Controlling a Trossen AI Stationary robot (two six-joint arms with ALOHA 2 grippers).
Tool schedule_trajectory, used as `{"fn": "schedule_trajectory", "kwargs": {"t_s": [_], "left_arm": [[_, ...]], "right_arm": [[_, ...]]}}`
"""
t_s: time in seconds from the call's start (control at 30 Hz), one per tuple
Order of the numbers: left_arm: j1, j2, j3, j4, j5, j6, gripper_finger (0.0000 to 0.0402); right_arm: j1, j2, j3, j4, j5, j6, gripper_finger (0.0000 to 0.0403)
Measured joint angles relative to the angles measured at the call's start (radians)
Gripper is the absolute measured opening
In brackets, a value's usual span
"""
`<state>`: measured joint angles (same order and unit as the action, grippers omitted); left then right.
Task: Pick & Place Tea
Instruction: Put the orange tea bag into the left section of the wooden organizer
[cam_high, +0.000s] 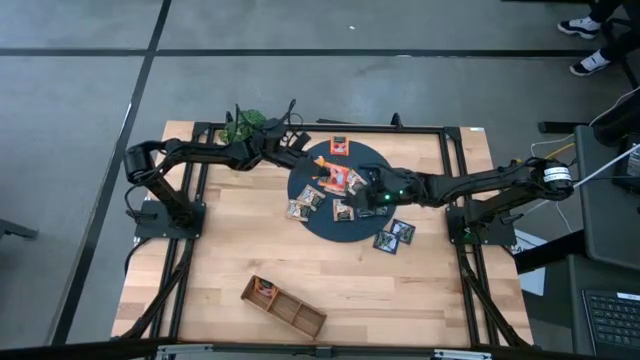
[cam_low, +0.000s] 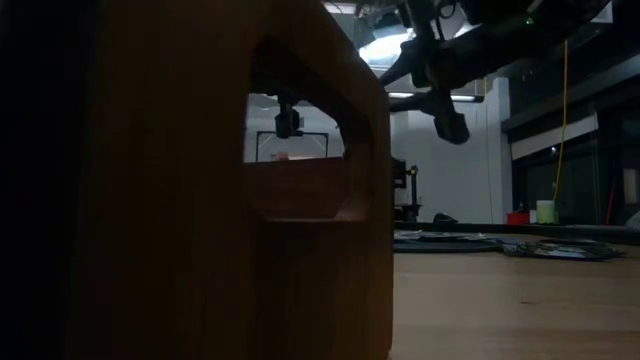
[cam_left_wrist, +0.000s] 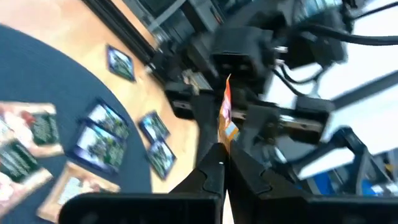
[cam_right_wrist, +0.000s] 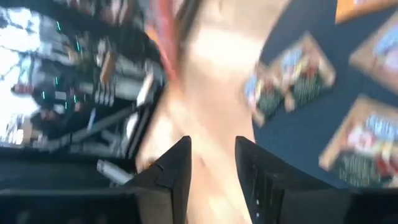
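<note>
A round dark blue mat (cam_high: 352, 228) lies at mid table with several tea sachets on it, dark (cam_high: 345, 211) and pale (cam_high: 303, 207). One orange sachet (cam_high: 340, 147) lies at the mat's far edge, and three dark ones (cam_high: 395, 235) lie off it on the wood. My left gripper (cam_high: 323, 172) (cam_left_wrist: 222, 163) is over the mat's middle, shut on an orange sachet (cam_left_wrist: 226, 118). My right gripper (cam_high: 363, 203) (cam_right_wrist: 212, 163) hovers open just right of it, above the sachets, with nothing between its fingers. My left gripper pinches the orange sachet by one edge (cam_left_wrist: 224, 144) between its two fingertips. The sachet sticks out beyond the fingers, seen edge-on in the wrist view. It looks lifted clear of the mat, with the right arm behind it.
A long brown compartment tray (cam_high: 283, 305) lies slantwise near the table's near edge and fills the left of the low view (cam_low: 200, 200). A green plant (cam_high: 243, 125) stands at the far left corner. Bare wood lies between the tray and the mat.
</note>
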<state>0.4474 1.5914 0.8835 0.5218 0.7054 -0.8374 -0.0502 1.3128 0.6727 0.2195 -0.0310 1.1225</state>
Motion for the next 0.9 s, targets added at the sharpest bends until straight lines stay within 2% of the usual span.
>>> {"fn": "schedule_trajectory", "kwargs": {"t_s": [0.17,0.37,0.77,0.9], "left_arm": [[-0.023,0.0,0.001,-0.072,0.09,0.035,0.0002],[-0.07,-0.019,0.001,-0.223,0.159,0.133,0.0002],[-0.179,-0.113,0.001,-0.587,0.164,0.377,0.0002],[-0.245,-0.117,0.058,-0.767,0.145,0.463,0.0002]], "right_arm": [[0.0,0.0,0.0,-0.024,-0.074,0.04,0.0124],[0.019,0.0,0.0,-0.024,-0.096,0.078,0.0124],[0.116,0.0,0.0,-0.03,-0.155,0.179,0.0123],[0.15,0.0,0.0,-0.031,-0.138,0.191,0.0123]]}}
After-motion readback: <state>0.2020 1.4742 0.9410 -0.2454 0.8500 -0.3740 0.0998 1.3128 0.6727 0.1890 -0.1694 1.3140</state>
